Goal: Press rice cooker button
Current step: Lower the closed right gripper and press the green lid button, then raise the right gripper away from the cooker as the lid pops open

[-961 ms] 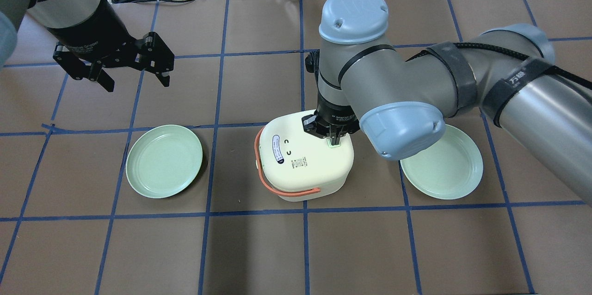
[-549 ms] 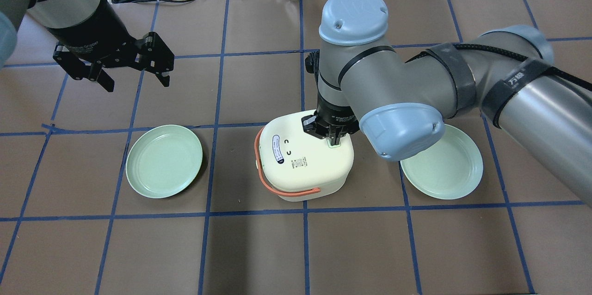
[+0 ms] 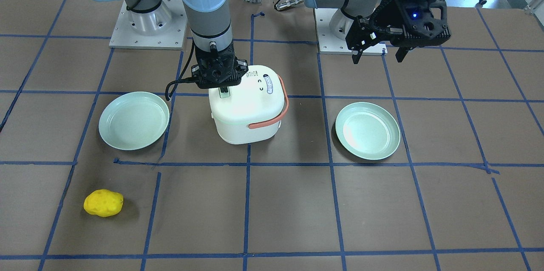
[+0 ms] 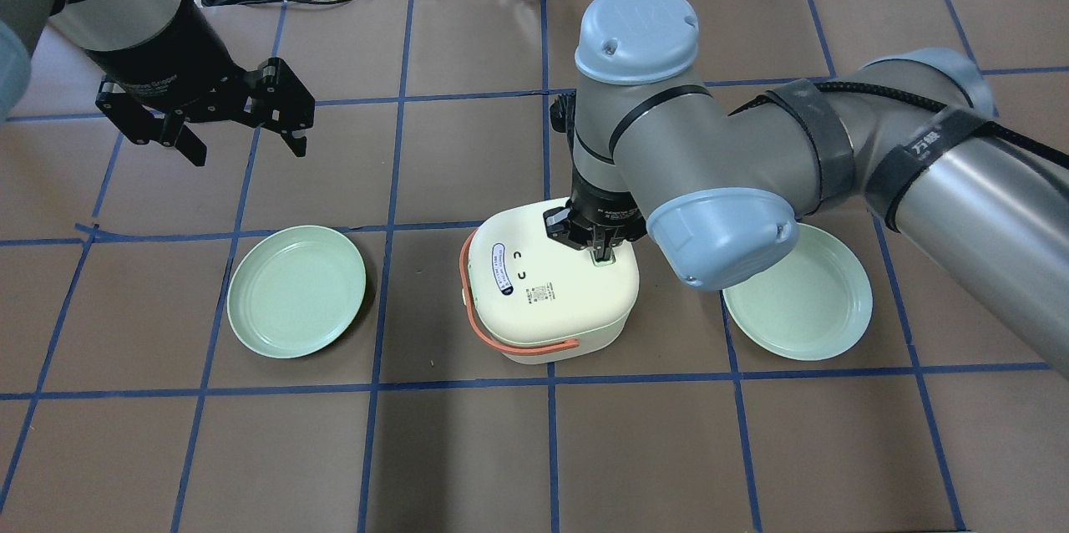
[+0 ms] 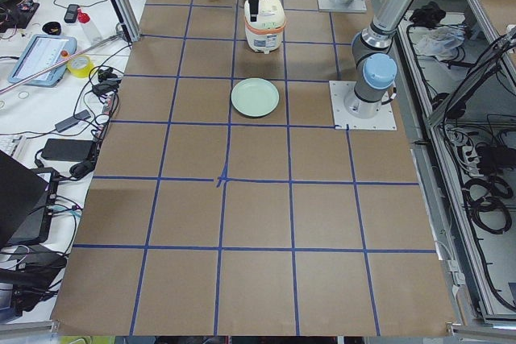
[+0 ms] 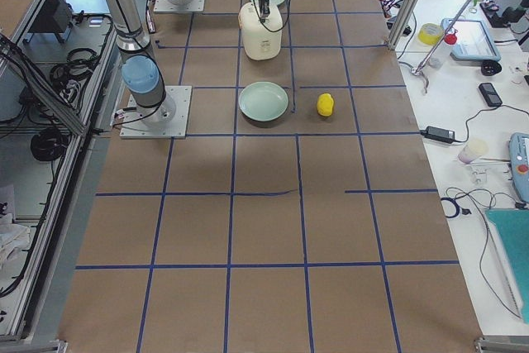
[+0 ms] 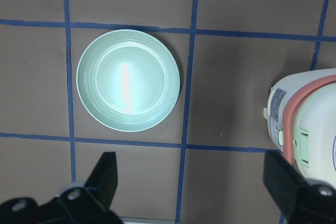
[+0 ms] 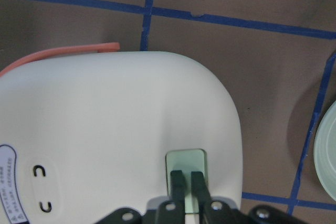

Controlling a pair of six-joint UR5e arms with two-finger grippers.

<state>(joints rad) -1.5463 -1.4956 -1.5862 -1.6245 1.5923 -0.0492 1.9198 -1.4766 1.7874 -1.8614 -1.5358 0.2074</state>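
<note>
A cream rice cooker with a salmon handle stands mid-table; it also shows in the front view. Its pale green button sits on the lid. My right gripper is shut, its fingertips resting on the button's near edge; it shows from overhead and in front. My left gripper is open and empty, hovering far left above the table, also in the front view.
A green plate lies left of the cooker and another right of it, partly under my right arm. A yellow sponge-like lump lies at the operators' side. Cables and tools line the far table edge.
My right arm has shifted very slightly; the shut gripper stays on the button. The left arm has not moved.
</note>
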